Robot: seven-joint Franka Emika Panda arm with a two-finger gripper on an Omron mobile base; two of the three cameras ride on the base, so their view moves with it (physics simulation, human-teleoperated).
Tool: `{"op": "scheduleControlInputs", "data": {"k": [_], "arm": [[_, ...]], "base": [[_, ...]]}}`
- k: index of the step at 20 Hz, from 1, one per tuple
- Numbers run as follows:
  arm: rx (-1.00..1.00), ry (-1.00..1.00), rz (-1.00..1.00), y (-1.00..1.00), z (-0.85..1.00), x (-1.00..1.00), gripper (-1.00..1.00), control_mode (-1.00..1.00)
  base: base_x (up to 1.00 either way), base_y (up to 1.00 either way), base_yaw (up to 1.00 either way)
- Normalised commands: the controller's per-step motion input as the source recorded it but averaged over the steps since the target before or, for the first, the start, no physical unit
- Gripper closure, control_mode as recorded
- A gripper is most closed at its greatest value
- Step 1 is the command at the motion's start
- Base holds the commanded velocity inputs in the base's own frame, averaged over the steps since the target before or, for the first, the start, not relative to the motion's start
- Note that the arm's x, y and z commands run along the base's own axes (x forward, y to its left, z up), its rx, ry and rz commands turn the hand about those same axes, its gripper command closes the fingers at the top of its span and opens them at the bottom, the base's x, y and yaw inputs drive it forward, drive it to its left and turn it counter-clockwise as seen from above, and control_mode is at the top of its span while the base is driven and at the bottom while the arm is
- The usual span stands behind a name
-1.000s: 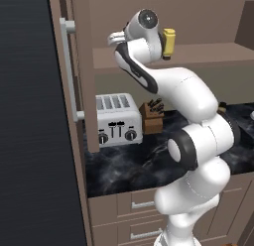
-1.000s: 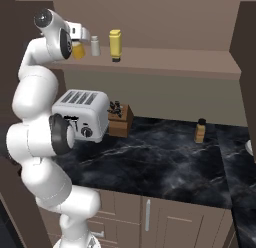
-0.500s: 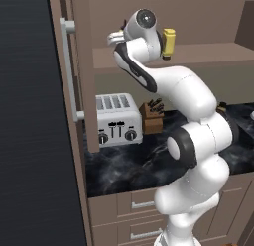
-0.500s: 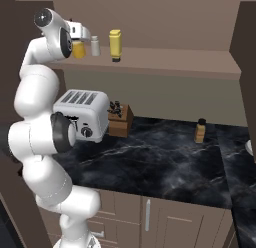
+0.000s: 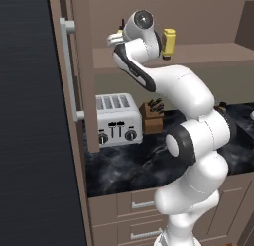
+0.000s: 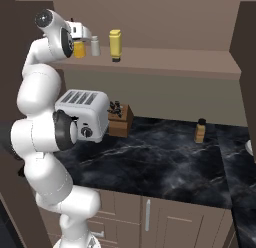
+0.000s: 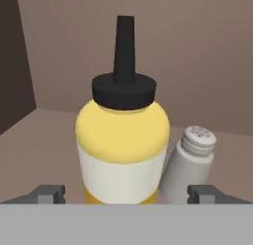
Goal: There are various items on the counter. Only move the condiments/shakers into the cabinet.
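Note:
A yellow squeeze bottle (image 7: 123, 140) with a white band, black cap and dark pointed tip stands upright on the cabinet shelf (image 6: 165, 59). My gripper (image 7: 126, 193) is open, one fingertip on each side of the bottle with a small gap to it. A pale grey shaker (image 7: 190, 165) stands just right of the bottle, touching or nearly touching it. In the right base view, the squeeze bottle (image 6: 79, 48), the shaker (image 6: 95, 45) and another yellow bottle (image 6: 115, 43) stand in a row on the shelf. A small amber bottle (image 6: 200, 130) with a dark cap stands on the black counter (image 6: 160, 162).
The silver toaster (image 6: 82, 114) and brown knife block (image 6: 120, 119) stand on the counter under the shelf. The cabinet door (image 5: 82, 71) is swung open at the left, with its long silver handle (image 5: 69, 71). Brown drawers (image 5: 134, 205) run below the counter.

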Motion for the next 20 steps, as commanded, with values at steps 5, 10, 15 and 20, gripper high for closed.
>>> {"op": "scheduleControlInputs", "data": {"k": [5,10,15,20], "arm": [[0.00,-0.07,0.00,0.01,0.00,-0.30,-1.00,-1.00],[0.00,-0.28,-0.11,0.03,0.00,-1.00,-1.00,-1.00],[0.00,-0.31,-0.20,-0.09,-0.37,-1.00,-1.00,-1.00],[0.03,-0.26,-0.17,-0.31,-0.37,-1.00,-1.00,-1.00]], "base": [[0.00,0.00,0.00],[0.00,0.00,0.00],[0.00,0.00,0.00],[0.00,0.00,0.00]]}}
